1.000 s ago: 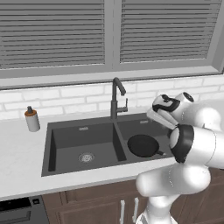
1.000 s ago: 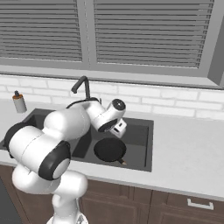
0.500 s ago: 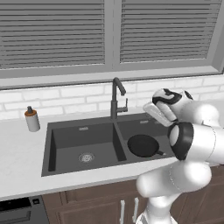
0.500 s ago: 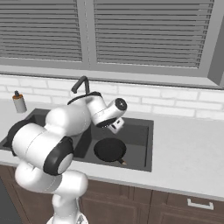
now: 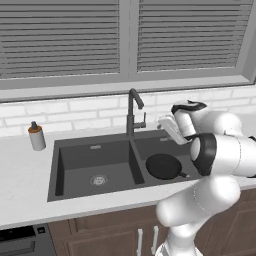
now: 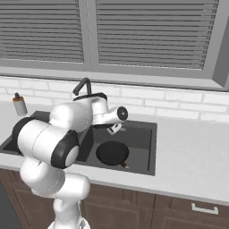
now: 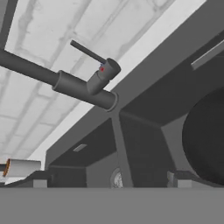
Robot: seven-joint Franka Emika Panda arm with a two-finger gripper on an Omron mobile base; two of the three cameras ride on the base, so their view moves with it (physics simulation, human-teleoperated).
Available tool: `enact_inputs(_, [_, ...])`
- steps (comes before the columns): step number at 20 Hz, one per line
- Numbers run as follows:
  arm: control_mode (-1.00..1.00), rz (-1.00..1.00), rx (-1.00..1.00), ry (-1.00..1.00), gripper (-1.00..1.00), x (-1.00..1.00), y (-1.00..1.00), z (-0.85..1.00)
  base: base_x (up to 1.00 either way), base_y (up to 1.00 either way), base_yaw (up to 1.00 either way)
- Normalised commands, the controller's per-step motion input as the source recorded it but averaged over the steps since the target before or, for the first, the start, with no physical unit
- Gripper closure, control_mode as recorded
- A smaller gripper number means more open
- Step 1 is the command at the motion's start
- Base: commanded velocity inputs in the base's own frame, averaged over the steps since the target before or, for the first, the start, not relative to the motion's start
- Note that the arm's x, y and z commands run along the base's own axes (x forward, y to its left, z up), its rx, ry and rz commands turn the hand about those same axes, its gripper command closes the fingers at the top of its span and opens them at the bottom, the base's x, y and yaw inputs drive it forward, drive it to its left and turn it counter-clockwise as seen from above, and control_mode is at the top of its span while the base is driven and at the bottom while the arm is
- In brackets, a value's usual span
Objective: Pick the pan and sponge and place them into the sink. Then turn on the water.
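Pan [image 5: 163,166], round, shallow and matte black with a thin brownish handle, lies flat on the floor of the right basin of the sink [image 5: 92,150], a dark grey rectangular double-basin tub with a round metal drain [image 5: 98,180] in the left basin. Behind the divider rises the faucet [image 5: 133,112], a slim dark tube with a bent spout and a thin side lever [image 7: 87,51]. The gripper [image 5: 169,128] hangs above the right basin just beside the faucet, its jaws spread wide and holding nothing; in the hand view the two grey fingertips [image 7: 40,178] stand far apart. A grey soap bottle [image 5: 36,136] with a brown cap stands on the pale smooth counter [image 5: 22,175] left of the sink, before white brick tiles
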Motion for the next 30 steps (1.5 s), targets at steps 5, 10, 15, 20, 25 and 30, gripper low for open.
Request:
enact_inputs(5, [-1.00, 0.00, 0.05, -0.03, -1.00, 0.46, 0.21, 0.00, 0.00, 0.00, 0.00])
enact_inputs(10, [-1.00, 0.00, 0.00, 0.00, -1.00, 0.44, 0.11, 0.00, 0.00, 0.00, 0.00])
enact_inputs(15, [-1.00, 0.00, 0.00, 0.00, -1.00, 0.42, 0.02, 0.00, 0.00, 0.00, 0.00])
enact_inputs(20, [-1.00, 0.00, 0.00, 0.00, -1.00, 0.37, 0.06, -0.01, 0.00, 0.00, 0.00])
enact_inputs(25, [-1.00, 0.00, 0.00, 0.00, -1.00, 0.32, 0.09, -0.16, 0.00, 0.00, 0.00])
enact_inputs(30, [-1.00, 0.00, 0.00, 0.00, -1.00, 0.32, 0.00, -0.23, 0.00, 0.00, 0.00])
